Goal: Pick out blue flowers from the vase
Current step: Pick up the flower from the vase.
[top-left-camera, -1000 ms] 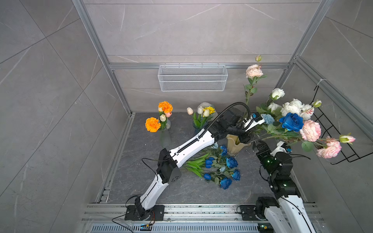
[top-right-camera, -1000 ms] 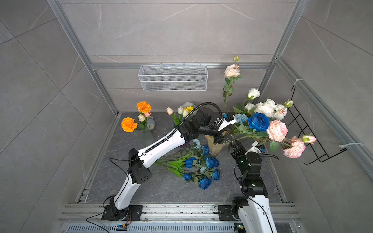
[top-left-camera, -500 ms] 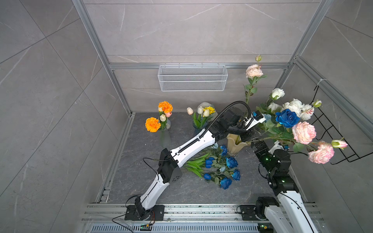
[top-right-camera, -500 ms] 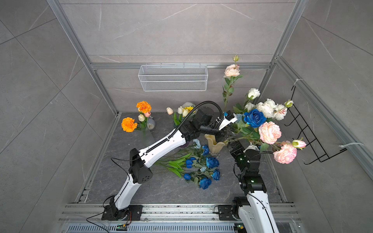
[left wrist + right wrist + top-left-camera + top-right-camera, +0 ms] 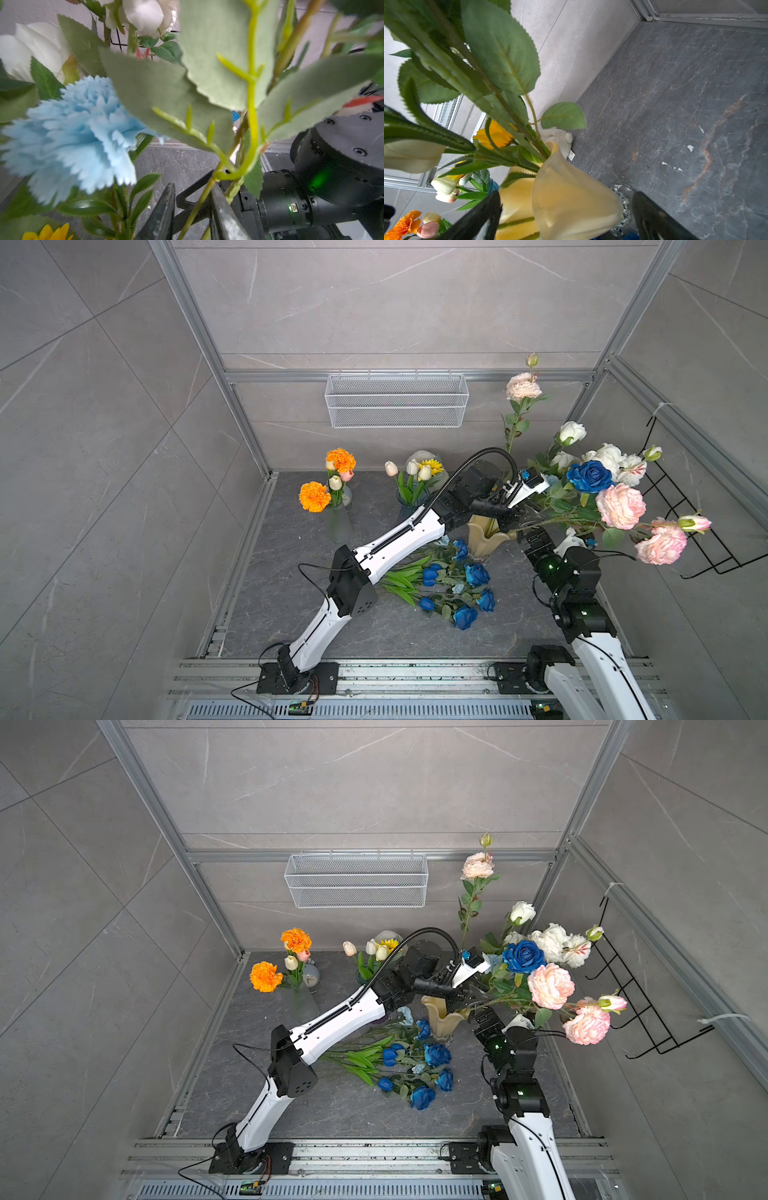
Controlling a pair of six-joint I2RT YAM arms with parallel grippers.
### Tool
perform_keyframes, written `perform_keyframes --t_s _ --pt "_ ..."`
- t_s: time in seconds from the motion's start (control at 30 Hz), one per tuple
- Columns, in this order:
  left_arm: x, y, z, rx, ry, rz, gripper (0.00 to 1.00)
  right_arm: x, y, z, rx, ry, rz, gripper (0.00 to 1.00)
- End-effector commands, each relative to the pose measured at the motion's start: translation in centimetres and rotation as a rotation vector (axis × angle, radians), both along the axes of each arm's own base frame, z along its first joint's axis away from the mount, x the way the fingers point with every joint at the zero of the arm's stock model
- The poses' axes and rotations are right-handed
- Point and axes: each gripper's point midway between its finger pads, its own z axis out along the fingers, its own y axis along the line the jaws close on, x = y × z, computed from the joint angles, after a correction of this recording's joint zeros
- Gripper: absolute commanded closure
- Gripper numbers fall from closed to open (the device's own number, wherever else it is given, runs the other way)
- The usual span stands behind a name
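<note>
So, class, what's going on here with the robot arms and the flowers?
The left gripper has its jaws either side of a green stem above the cream vase, which the open right gripper straddles. Several blue flowers lie on the floor; a deep-blue rose and pale-blue carnation sit in the bouquet.

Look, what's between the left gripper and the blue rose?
Green leaves fill that stretch in both top views; a pale blue carnation peeks out beside them.
</note>
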Motion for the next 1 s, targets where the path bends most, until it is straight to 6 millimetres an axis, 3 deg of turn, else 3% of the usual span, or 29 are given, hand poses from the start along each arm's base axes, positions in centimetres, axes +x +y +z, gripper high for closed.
perform_keyframes --t_s 0.0,0.13,0.23,0.73,0.97 --pt "-1.2 -0.1 2.9 -0.087 -0.01 -0.057 0.81 0.0 0.1 2.6 -0.023 -0.065 0.008 0.01" --pt "-0.6 0.2 3.1 -0.085 -0.029 -0.02 0.94 -0.3 -0.1 2.4 -0.025 -0.054 0.001 0.01" --pt "1.2 0.5 3.1 -0.08 -0.048 0.075 0.99 -0.6 0.1 2.3 -0.043 -0.039 0.012 0.0" --pt "5.2 2.7 3.3 -0.029 -0.179 0.288 1.0 -4.6 0.7 1.3 -0.216 0.134 0.104 0.0" --pt "5.6 3.5 3.6 -0.008 -0.221 0.325 1.0 -5.0 2.1 2.8 -0.204 0.049 0.18 0.0"
